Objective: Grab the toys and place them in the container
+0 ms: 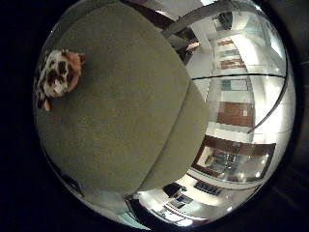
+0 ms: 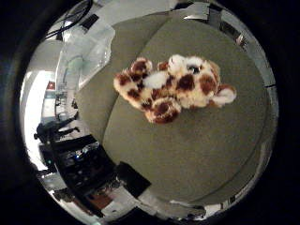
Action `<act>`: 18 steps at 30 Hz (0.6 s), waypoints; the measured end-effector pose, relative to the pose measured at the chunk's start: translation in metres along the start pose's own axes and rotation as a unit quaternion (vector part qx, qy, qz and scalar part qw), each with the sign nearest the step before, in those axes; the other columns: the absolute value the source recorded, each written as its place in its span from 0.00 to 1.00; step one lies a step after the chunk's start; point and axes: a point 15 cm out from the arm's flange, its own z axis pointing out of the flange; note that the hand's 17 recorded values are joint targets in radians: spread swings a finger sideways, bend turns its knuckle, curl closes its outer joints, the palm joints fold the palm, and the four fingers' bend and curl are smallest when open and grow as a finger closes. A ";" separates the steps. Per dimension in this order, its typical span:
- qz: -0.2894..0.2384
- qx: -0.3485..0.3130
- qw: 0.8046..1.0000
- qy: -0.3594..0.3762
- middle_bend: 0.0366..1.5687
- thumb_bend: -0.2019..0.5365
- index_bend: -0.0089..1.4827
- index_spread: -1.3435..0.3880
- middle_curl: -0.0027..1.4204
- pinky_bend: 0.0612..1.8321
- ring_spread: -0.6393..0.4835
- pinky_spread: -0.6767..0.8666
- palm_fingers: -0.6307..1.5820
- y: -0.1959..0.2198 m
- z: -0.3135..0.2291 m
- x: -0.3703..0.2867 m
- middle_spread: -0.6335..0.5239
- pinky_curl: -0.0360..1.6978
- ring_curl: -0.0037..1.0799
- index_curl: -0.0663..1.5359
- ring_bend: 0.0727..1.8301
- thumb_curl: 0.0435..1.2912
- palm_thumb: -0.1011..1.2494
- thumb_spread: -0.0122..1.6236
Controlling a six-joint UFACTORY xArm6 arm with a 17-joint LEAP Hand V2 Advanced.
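A plush toy dog (image 2: 173,88), cream with dark brown spots, lies on its side on a flat olive-green tabletop (image 2: 197,150). The same toy (image 1: 55,77) shows near the tabletop's rim in the little finger side view. A clear plastic container (image 2: 86,56) stands on the tabletop, near its edge. No part of my hand shows in either view, and nothing touches the toy.
The tabletop is flat, with a seam line running across it. Dark equipment (image 2: 75,159) stands on the floor beside it. Beyond the tabletop lie a pale floor and wooden cabinets (image 1: 234,113).
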 end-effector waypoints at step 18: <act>0.024 -0.044 0.999 0.002 0.10 0.23 0.12 0.61 0.22 0.23 0.75 0.67 0.31 -0.004 0.032 -0.036 0.67 0.10 0.23 0.23 0.08 0.20 0.20 0.56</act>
